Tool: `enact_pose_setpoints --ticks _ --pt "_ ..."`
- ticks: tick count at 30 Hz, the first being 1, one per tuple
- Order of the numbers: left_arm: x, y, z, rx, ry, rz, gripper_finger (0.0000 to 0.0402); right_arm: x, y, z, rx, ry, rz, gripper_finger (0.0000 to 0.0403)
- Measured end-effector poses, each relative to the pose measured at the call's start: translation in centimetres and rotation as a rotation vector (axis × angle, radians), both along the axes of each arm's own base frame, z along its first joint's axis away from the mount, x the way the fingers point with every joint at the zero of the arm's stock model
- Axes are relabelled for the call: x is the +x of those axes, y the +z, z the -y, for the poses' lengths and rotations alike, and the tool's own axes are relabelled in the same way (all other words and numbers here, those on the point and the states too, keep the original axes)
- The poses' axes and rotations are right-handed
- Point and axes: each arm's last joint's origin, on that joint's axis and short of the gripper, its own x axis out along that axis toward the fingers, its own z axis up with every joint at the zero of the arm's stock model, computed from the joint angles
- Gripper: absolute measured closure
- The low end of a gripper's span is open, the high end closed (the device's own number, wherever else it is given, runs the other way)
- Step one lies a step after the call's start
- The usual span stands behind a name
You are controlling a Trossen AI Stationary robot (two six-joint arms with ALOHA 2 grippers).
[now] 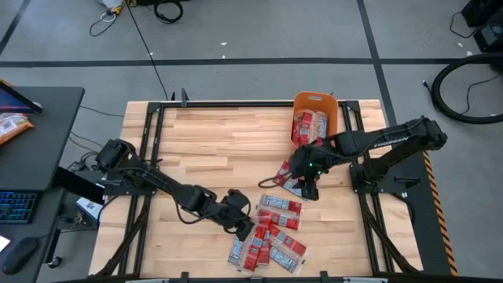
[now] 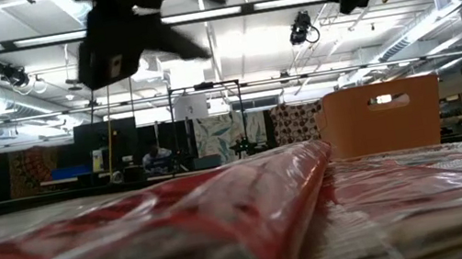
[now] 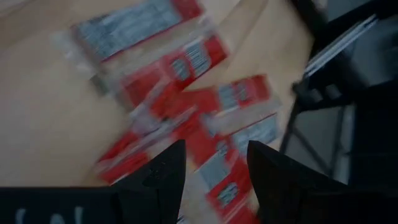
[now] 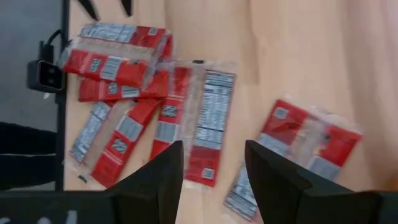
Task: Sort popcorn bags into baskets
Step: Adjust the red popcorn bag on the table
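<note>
Several red popcorn bags with white label panels (image 1: 269, 236) lie in a loose overlapping pile near the table's front edge. One more bag lies flat near the basket. The orange basket (image 1: 316, 106) stands at the far right of the table, with several bags (image 1: 308, 126) inside it. My left gripper (image 1: 245, 226) is open and empty just above the left edge of the pile (image 3: 186, 106). My right gripper (image 1: 308, 189) is open and empty above the single bag (image 4: 305, 143), between the basket and the pile.
The low view shows the bags (image 2: 226, 214) close up and the basket (image 2: 382, 115) behind them on the right. Bare wood lies across the table's left and far-left parts (image 1: 204, 141). A desk with a keyboard (image 1: 16, 208) stands beyond the left edge.
</note>
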Motion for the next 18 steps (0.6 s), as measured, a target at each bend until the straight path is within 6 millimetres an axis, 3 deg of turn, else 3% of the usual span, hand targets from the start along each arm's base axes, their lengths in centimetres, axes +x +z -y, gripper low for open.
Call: enact_pose_setpoints --ticks 7,11,18 --pt "-0.1 -1.4 2.3 0.102 -0.186 0.025 0.0226 -0.3 -1.3 -1.8 0.049 -0.014 -0.026 0.0227" --pt "0.0 -3.3 3.5 0.123 -0.287 0.000 0.0226 -0.4 -1.2 -2.7 0.063 -0.017 -0.018 0.0227" --pt "1.7 -6.5 4.4 0.064 -0.304 0.051 0.0226 -0.7 -1.1 -3.7 0.094 -0.034 -0.029 0.0227"
